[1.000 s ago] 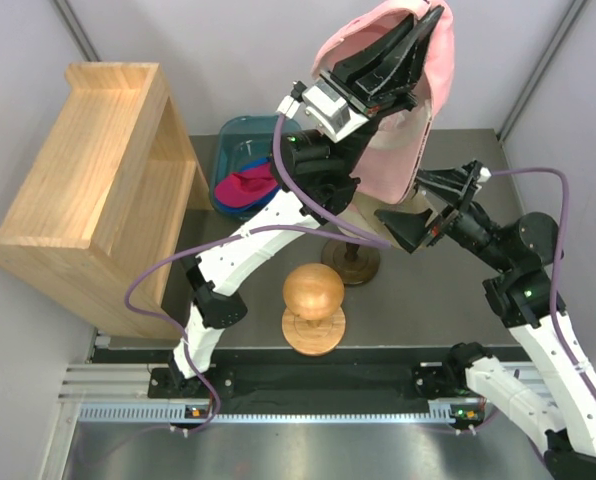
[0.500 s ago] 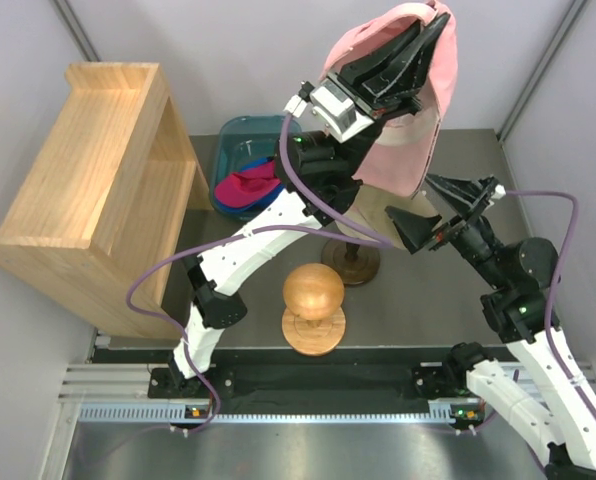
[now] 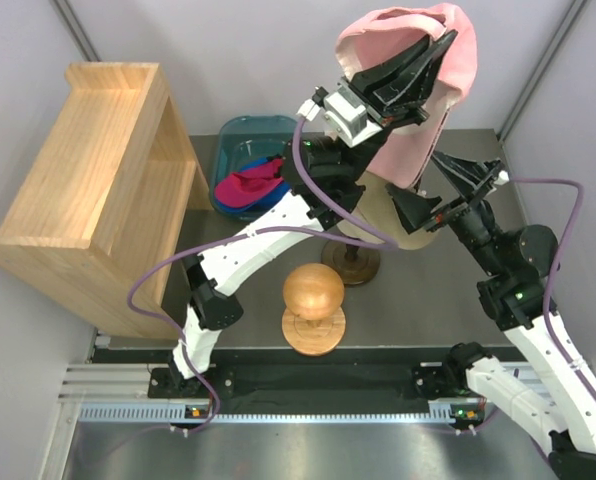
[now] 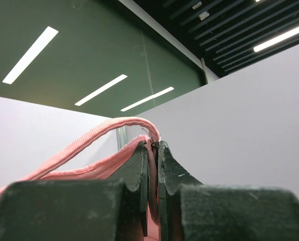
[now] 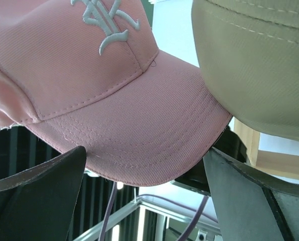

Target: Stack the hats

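Note:
My left gripper (image 3: 438, 40) is raised high at the back, shut on the rear edge of the light pink hat (image 3: 423, 110), which hangs down from it. In the left wrist view the fingers (image 4: 139, 170) pinch the pink fabric (image 4: 89, 145) tightly. My right gripper (image 3: 420, 184) stands wide open just under the pink hat's brim (image 5: 139, 135), one finger on each side and neither touching it. The tan hat (image 5: 255, 65) sits beside the pink one, on the mannequin head (image 3: 383, 215). A magenta hat (image 3: 243, 187) and a blue hat (image 3: 275, 166) lie in the teal bin.
The teal bin (image 3: 236, 135) stands at the back, left of the arms. A tall wooden shelf (image 3: 88, 190) fills the left side. A wooden ball on a stand (image 3: 313, 292) sits in front of the mannequin stand's base (image 3: 350, 265).
My left gripper has carried the pink hat lower and to the right. The right gripper has risen and moved in under the hat's brim, still open.

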Controlling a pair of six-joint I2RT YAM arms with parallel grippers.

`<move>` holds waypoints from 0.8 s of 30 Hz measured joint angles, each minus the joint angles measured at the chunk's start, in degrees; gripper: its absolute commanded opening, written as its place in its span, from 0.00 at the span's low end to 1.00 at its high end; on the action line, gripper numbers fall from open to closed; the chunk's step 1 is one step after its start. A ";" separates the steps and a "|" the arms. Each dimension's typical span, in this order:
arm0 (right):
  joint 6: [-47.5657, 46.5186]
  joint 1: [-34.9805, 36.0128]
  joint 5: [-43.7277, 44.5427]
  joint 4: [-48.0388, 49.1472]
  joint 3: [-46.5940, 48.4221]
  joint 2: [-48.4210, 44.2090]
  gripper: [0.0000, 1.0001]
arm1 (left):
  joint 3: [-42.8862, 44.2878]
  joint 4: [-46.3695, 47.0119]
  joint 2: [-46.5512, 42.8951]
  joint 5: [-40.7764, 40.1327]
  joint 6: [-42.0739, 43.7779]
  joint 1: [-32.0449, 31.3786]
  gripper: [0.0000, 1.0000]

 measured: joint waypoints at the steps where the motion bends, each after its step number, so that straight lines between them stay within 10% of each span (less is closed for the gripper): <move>1: 0.00 0.17 0.57 0.28 0.00 0.09 0.95 | -0.76 0.26 -0.26 0.02 -0.22 -0.04 0.00; 24: 0.35 2.38 12.15 19.08 -6.36 5.53 0.49 | -16.20 9.97 -13.07 3.06 -15.69 -0.55 0.00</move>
